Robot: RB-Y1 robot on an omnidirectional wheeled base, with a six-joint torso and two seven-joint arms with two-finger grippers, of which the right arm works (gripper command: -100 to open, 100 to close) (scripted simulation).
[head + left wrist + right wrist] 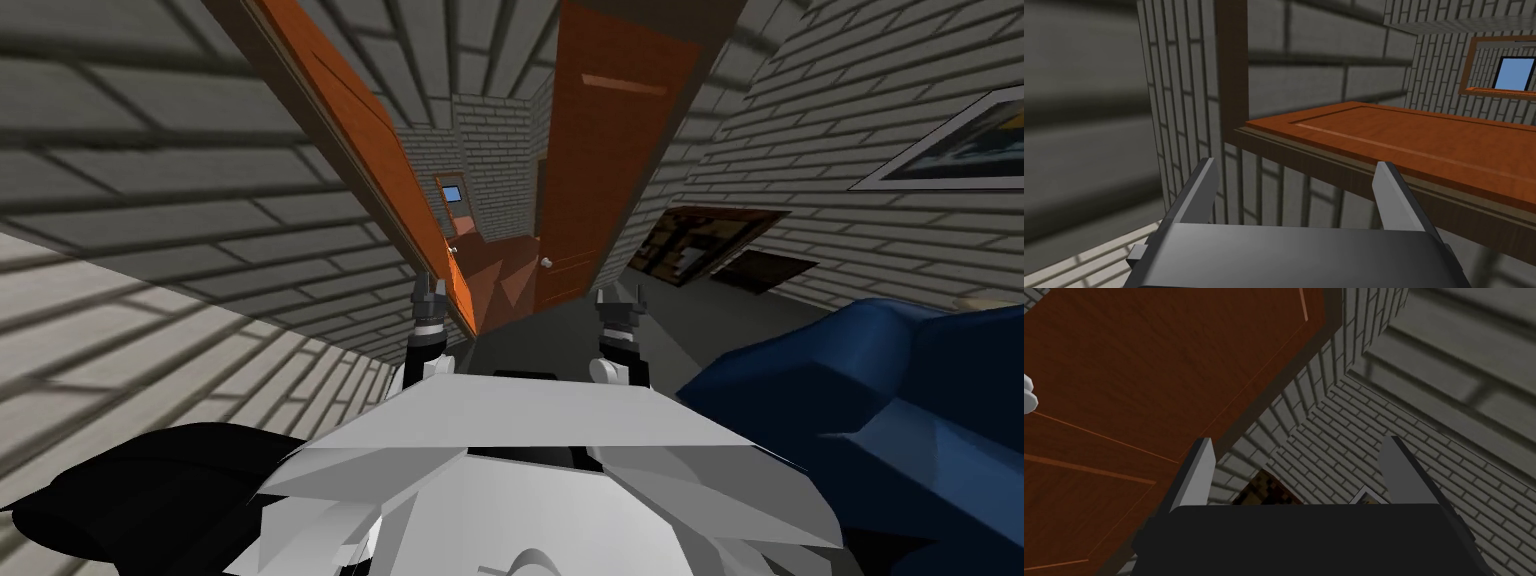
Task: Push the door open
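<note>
Centre frame, our left gripper [428, 286], fingers spread, sits beside the orange door [350, 110]; our right gripper [617, 294] is spread too.

The head camera is looking steeply down and forward, rolled, into a grey brick hallway [480, 130] between a left orange-brown panelled door [350, 150] and a matching right door [620, 150]. The left wrist camera is facing along the left fingers [1199, 190], close beside the left door, sharing it and a far blue window pane [452, 193] with the head view. The right wrist camera is sitting close to the right door, sharing its white round knob [547, 262].
</note>
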